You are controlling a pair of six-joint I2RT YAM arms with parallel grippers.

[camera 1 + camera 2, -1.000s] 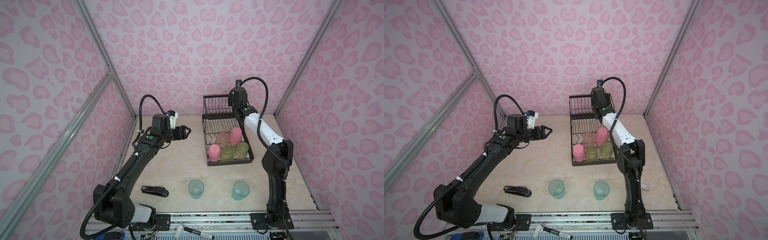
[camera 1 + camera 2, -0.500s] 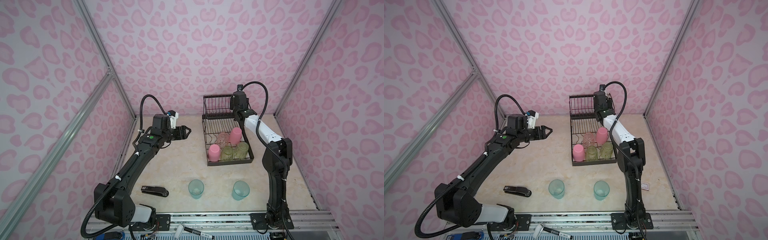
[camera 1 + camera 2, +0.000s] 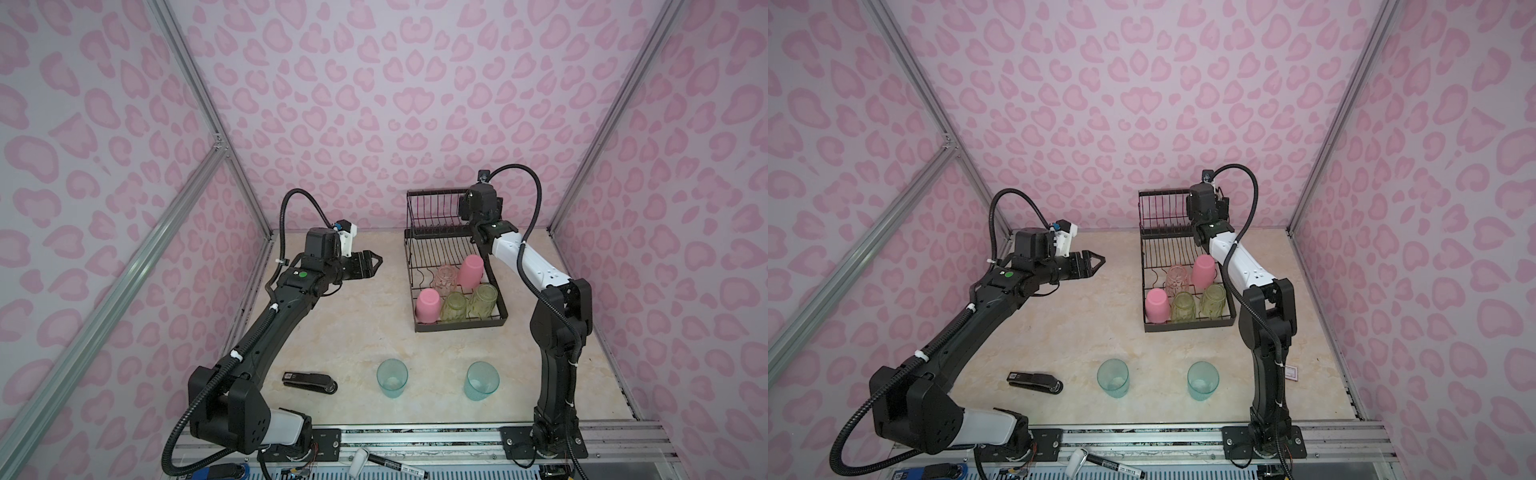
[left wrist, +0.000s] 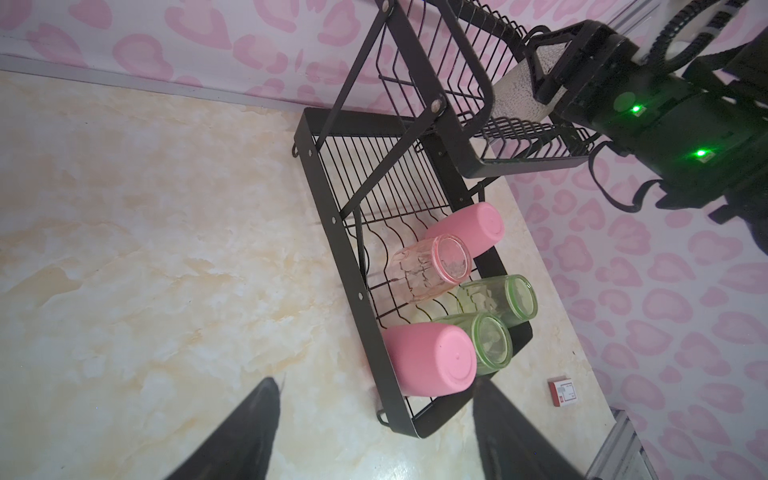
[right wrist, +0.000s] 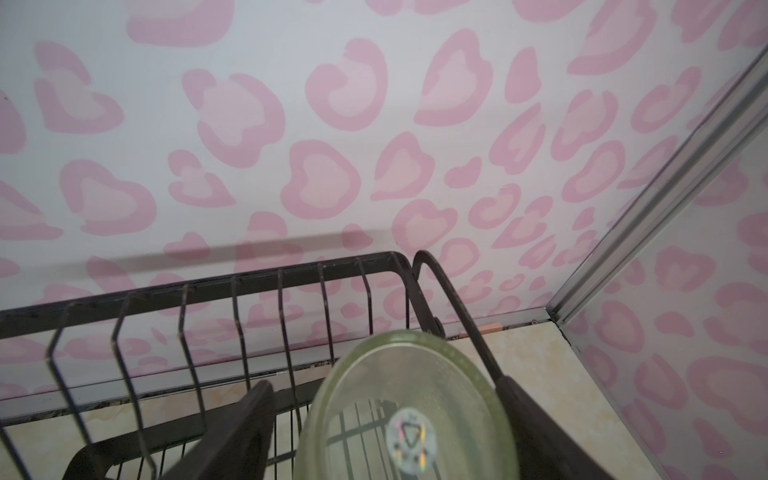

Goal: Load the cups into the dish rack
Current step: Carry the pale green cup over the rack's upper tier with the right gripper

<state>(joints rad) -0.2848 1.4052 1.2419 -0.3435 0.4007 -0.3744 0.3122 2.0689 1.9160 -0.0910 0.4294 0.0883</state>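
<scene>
Gaping right gripper astride a translucent yellow-green cup at the black wire dish rack

The left arm is stretched forward above the worktop. The left gripper is held level and pointed toward the middle, with jaws spread wide. The right arm is extended up and back. The right gripper is seen with jaws parted.
</scene>
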